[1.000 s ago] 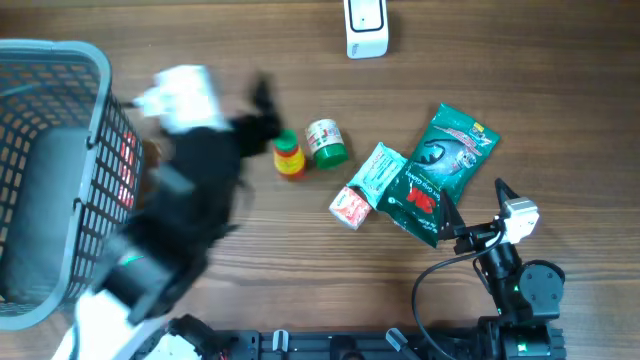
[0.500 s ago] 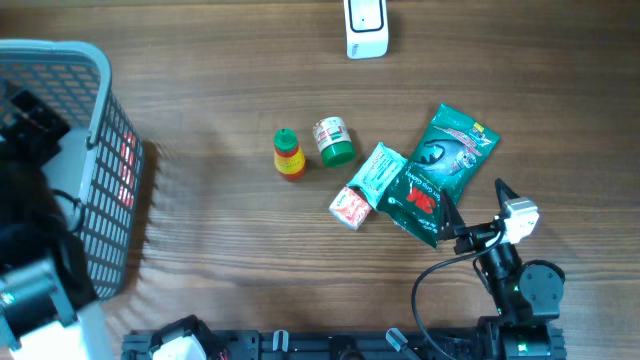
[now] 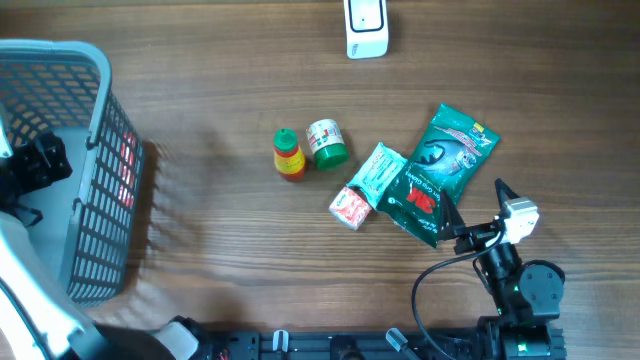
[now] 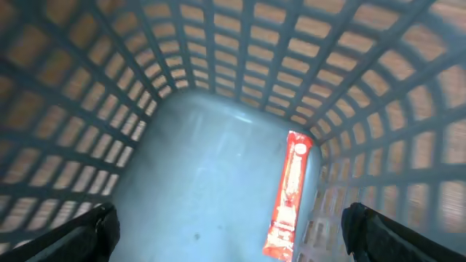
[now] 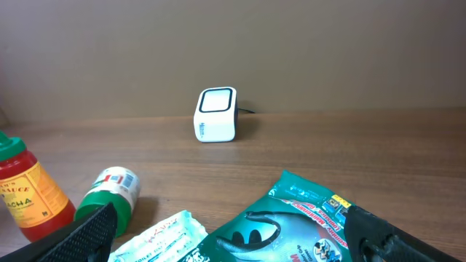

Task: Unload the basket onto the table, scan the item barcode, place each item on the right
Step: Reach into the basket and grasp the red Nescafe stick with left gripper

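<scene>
The white scanner (image 3: 366,28) stands at the far edge of the wooden table (image 3: 220,240), its window facing up. Well to the scanner's left and nearer the robot sits the grey mesh basket (image 3: 98,62), and the left gripper (image 4: 233,236) hangs inside it with its fingers spread wide apart and nothing between them. A long red packet (image 4: 291,195) lies flat on the basket floor below, against the wall on the side toward the scanner, touched by neither finger. Nearer the robot than the scanner, slightly to its left, a red sauce bottle (image 3: 289,156) with a green cap and a green-lidded jar (image 3: 327,142) lie side by side. Just right of those, almost straight in front of the scanner, a pale green packet (image 3: 377,173) overlaps a small red-and-white packet (image 3: 349,208). A dark green pouch (image 3: 413,200) lies further right of the scanner. The right gripper (image 3: 472,200) sits low beside the dark pouch, on the scanner's right and closest to the robot, its fingers fully parted and holding nothing.
</scene>
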Controlling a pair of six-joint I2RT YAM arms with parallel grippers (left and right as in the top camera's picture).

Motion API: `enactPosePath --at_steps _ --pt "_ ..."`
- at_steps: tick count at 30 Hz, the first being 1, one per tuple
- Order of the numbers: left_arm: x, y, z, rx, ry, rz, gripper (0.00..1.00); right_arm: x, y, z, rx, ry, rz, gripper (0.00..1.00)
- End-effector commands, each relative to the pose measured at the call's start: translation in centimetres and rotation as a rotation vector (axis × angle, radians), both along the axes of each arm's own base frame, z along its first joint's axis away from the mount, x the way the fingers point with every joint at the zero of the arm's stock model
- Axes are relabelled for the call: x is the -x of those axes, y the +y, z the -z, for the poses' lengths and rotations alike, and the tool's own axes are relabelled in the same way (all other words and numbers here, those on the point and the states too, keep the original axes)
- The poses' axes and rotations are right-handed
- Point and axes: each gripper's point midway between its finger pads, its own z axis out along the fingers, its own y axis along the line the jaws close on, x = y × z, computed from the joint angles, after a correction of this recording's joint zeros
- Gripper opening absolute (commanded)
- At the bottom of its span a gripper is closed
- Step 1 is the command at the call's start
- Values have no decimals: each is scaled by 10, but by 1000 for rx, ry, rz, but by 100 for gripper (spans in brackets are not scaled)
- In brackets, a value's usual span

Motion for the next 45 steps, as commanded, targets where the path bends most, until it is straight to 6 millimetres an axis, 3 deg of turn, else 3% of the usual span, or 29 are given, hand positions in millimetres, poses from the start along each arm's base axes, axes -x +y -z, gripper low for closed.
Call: enactPosePath --at_steps 1,6,8,12,19,22,27,31,33,34,36,37,38,42,45 --pt "-13 7 27 73 9 61 100 0 0 -1 12 -9 1 100" --pt "-21 8 94 187 122 131 100 0 0 -1 12 -9 1 100" --pt "-26 0 111 233 122 206 100 0 0 -1 12 -9 0 100" --pt "-29 3 135 228 152 259 99 0 0 -1 12 -9 1 100" --pt "-49 4 135 128 136 328 100 0 0 -1 12 -9 1 100" --pt "-55 7 140 38 200 320 95 0 0 -1 12 -9 1 100" --pt "-72 -16 141 20 224 357 78 0 0 -1 12 -9 1 100" --pt "-73 -24 141 79 207 329 82 0 0 -1 12 -9 1 100" --pt "-71 -26 142 89 214 331 75 0 0 -1 13 -9 1 100" --pt "-71 -26 144 91 216 332 63 0 0 -1 12 -9 1 100" --pt "-70 -27 145 94 216 336 31 0 0 -1 12 -9 1 100" --pt "-71 -29 144 98 210 341 9 0 0 -1 13 -9 1 100" --pt "-73 -32 143 112 196 352 4 0 0 -1 12 -9 1 100" --pt "-81 -53 135 208 110 417 4 0 0 -1 12 -9 1 100" --pt "-83 -57 143 285 113 379 4 0 0 -1 12 -9 1 100"
